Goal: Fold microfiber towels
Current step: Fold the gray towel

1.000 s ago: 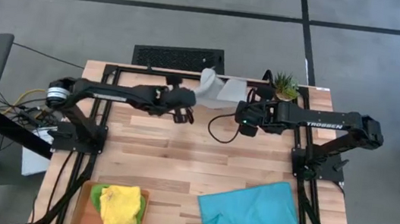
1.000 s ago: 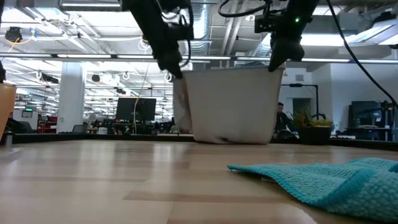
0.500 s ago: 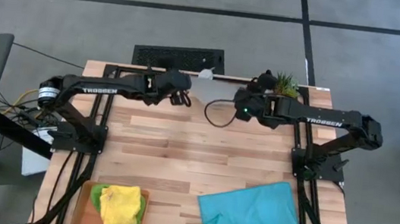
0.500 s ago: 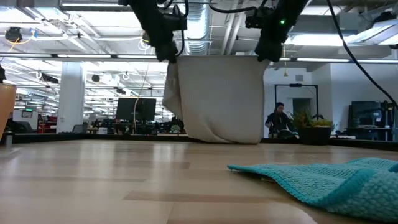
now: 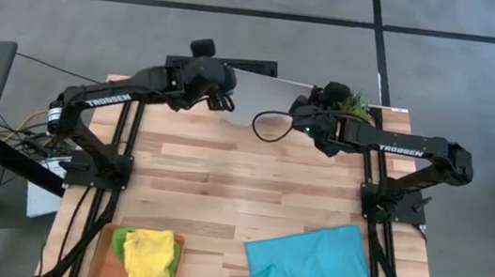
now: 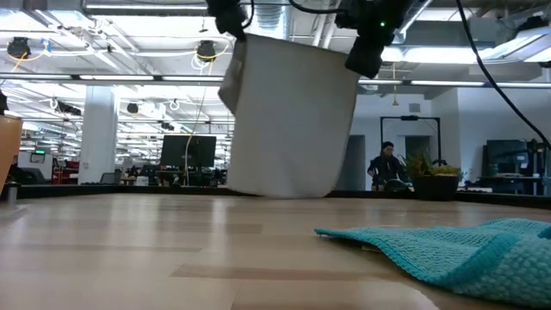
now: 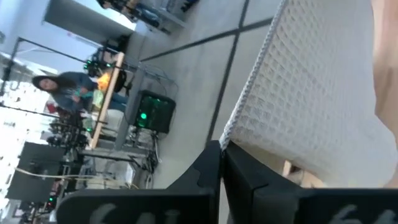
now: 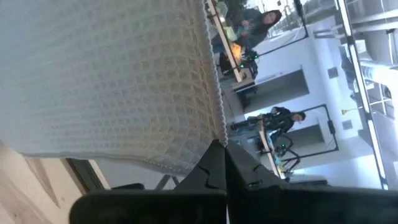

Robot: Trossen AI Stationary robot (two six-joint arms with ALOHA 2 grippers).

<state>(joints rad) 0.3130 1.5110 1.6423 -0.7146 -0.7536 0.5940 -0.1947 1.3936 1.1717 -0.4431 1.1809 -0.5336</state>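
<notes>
The light grey towel [image 6: 288, 116] hangs spread out over the table's far part, between my two shut grippers. My left gripper [image 6: 234, 26] has one upper corner and my right gripper [image 6: 362, 56] the other, a little lower. From above, the towel [image 5: 273, 83] shows as a broad sheet between my left gripper [image 5: 231, 87] and my right gripper [image 5: 313, 99]. Whether its lower edge [image 6: 284, 195] touches the table, I cannot tell. The turquoise towel [image 5: 312, 265] lies crumpled at the near right. The yellow towel [image 5: 150, 254] lies on the green one [image 5: 124, 240]. My left gripper pinches the grey towel's upper corner [image 7: 229, 138] between its two fingertips, right at the hemmed edge. The towel hangs down from there, its top edge stretched across to the other gripper. My right gripper pinches the other upper corner [image 8: 214, 138] between its two fingertips, at the hem. The cloth hangs below it as one flat sheet, top edge slanting down from the left gripper's side.
The orange tray [image 5: 103, 261] with the yellow and green towels stands at the near left corner. A small potted plant [image 5: 354, 104] is at the far right corner. Bare wood [image 5: 223, 183] fills the table's middle. A person [image 6: 381, 168] sits in the room behind.
Both grippers have risen with the grey towel's upper corners, the left one farther, and have gone toward the table's far edge. The right gripper has tipped upward. The towel has been drawn out taller, and its top edge now slants.
</notes>
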